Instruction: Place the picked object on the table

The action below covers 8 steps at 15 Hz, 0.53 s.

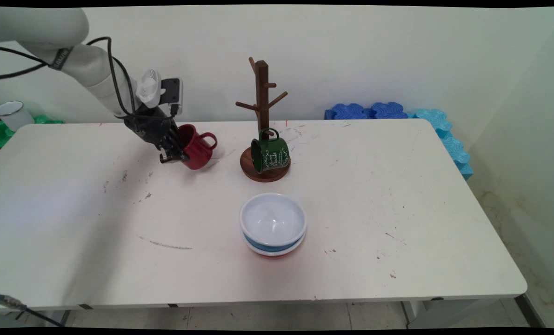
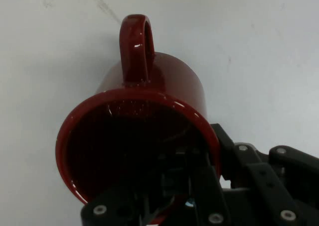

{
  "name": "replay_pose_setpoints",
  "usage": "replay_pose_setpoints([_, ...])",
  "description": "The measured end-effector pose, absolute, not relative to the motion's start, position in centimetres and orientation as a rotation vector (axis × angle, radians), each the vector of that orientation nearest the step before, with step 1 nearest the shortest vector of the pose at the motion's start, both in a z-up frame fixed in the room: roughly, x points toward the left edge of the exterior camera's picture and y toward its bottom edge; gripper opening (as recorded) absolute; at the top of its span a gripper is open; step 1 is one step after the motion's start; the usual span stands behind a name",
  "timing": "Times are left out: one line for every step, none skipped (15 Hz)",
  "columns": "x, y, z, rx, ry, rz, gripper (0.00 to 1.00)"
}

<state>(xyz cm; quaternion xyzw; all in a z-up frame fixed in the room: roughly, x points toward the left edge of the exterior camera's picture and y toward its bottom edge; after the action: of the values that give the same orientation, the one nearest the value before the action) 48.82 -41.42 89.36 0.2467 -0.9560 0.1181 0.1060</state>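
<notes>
gripper (image 1: pixel 173 151) clamped on the rim of a red mug (image 1: pixel 196 146), one finger inside the mouth and the other outside the wall, as the hand view shows. the red mug (image 2: pixel 144 131) is tilted on its side at the back left of the white surface (image 1: pixel 397 195), mouth toward the gripper and handle pointing away toward a wooden mug tree (image 1: pixel 263 125); whether it touches the surface cannot be told. a green mug (image 1: pixel 270 154) hangs low on the tree, over its round base. nearer the front, well apart from the gripper, a white bowl (image 1: pixel 273 221) sits stacked in a blue one. blue foam pieces (image 1: pixel 388 111) line the far right edge.
</notes>
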Motion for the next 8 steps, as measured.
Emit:
replay_pose_setpoints([48.9, -41.8, 89.0, 0.712, -2.827, 0.347, 0.00])
replay_pose_setpoints([49.0, -42.1, 88.8, 0.699, -2.836, 0.347, 0.00])
replay_pose_setpoints([49.1, -42.4, 88.5, 0.685, -2.844, 0.346, 0.00])
replay_pose_setpoints([49.1, -42.7, 88.3, 0.670, -2.853, 0.343, 0.00])
replay_pose_setpoints([49.2, -42.9, 88.1, 0.659, -2.859, 0.342, 0.00])
replay_pose_setpoints([49.2, -43.0, 87.9, 0.652, -2.863, 0.341, 0.00])
replay_pose_setpoints([49.2, -43.2, 87.7, 0.641, -2.868, 0.339, 0.00])
replay_pose_setpoints([49.2, -43.4, 87.6, 0.632, -2.874, 0.337, 0.00])
